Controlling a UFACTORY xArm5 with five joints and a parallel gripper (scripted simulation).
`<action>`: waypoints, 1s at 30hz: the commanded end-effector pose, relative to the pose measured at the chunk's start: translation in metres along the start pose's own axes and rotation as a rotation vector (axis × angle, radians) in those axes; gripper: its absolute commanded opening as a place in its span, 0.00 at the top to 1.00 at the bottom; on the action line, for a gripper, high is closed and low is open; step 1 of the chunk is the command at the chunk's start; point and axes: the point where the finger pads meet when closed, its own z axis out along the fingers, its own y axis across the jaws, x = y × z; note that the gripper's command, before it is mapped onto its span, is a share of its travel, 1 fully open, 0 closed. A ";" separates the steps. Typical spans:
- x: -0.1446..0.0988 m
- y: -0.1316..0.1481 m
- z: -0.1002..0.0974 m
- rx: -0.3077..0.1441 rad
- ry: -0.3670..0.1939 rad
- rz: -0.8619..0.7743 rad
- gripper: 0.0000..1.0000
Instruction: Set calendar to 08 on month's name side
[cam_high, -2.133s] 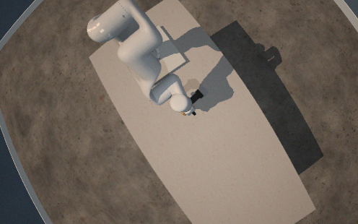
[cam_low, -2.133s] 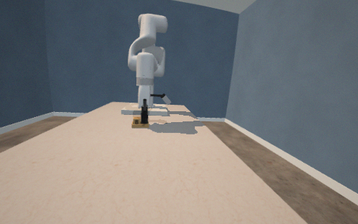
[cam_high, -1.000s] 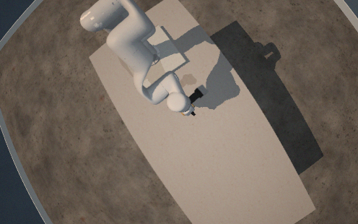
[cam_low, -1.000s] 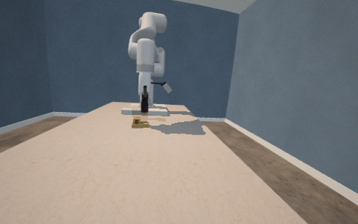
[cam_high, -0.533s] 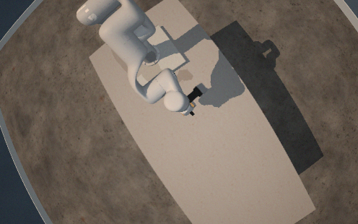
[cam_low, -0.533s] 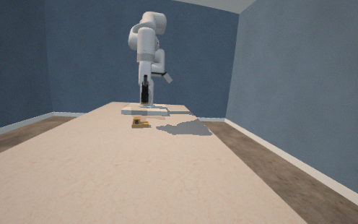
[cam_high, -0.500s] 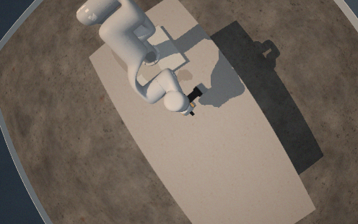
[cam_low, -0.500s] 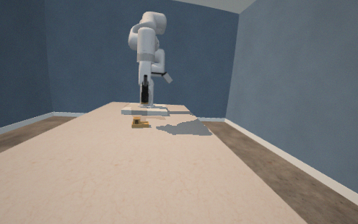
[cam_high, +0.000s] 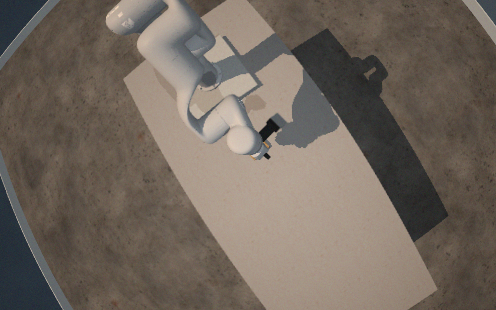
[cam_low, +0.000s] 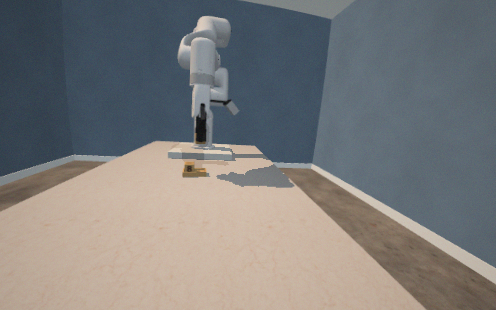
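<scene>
The black two-finger claw is closed on a small tan wooden cube and holds it in the air above the beige worktop; in the top view only thin orange slivers of this cube show beside the wrist. I judge that the cube is held high so that it can be turned or carried without scraping the tray, since each digit must face the reading side and stand upright before it goes down.

The flat tan wooden tray lies flat on the worktop near the short edge where the robot stands, about midway between the two long edges and just in front of the pale square base plate; a second tan cube stands in its left part, with a dark mark on the face toward the exterior camera, too small to read. The right part of the tray looks free, probably the place for the held cube; which digit it shows I cannot tell.

The white arm rises from the base plate, folds at a high elbow and comes down again; the wrist points straight down, with the claw hanging above the tray and well apart from it.
</scene>
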 end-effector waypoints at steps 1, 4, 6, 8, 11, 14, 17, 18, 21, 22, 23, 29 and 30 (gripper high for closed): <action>0.000 0.001 -0.001 -0.003 -0.001 -0.115 0.71; 0.000 0.001 -0.001 -0.003 -0.001 -0.235 0.71; 0.000 0.001 -0.001 -0.003 -0.001 -0.283 0.71; 0.000 0.001 -0.001 -0.003 -0.001 -0.326 0.71; 0.000 0.001 -0.001 -0.003 -0.001 -0.388 0.71; 0.000 0.001 -0.001 -0.003 -0.001 -0.507 0.71; 0.000 0.001 -0.001 -0.003 -0.001 -0.571 0.71; 0.000 0.001 -0.001 -0.003 -0.002 -0.636 0.71; 0.000 0.001 -0.001 -0.003 -0.002 -0.707 0.71; 0.000 0.001 -0.001 -0.003 -0.002 -0.756 0.71; 0.000 0.001 -0.001 -0.003 -0.002 -0.779 0.71; 0.000 0.001 -0.002 -0.003 -0.002 -0.959 0.71; 0.000 0.001 -0.002 -0.003 -0.002 -0.985 0.71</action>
